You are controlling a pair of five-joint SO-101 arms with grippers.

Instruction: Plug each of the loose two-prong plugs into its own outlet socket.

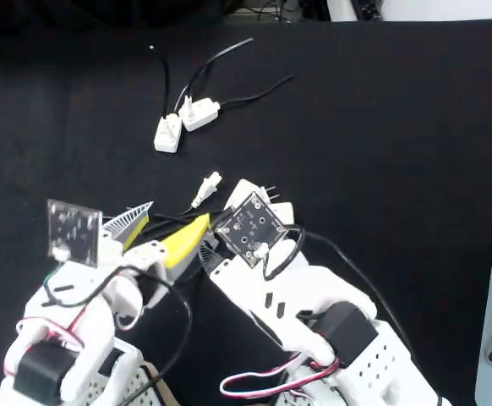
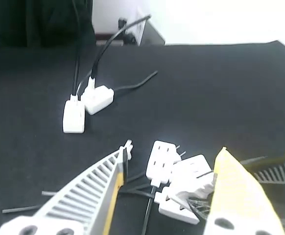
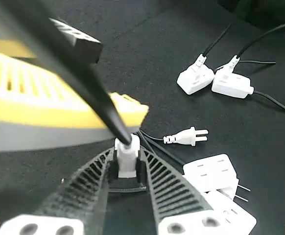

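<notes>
High view: both arms bend low over the black table, wrists close together, near a loose plug.

Left wrist view: the left gripper has its fingers spread wide, with two free outlet sockets between them.

Right wrist view: the right gripper is clamped on a white plug, whose black cord runs upward. Two corded sockets lie well apart from it.

Both arms are wearing white shells with black motors. At seven o'clock the left arm is carrying a dark square board and red-and-white wires. At five o'clock the right arm is carrying a black circuit board. Black cables are looping over both. The left gripper is showing a ribbed white finger and a yellow finger. The right gripper is showing dark ribbed fingers.
</notes>
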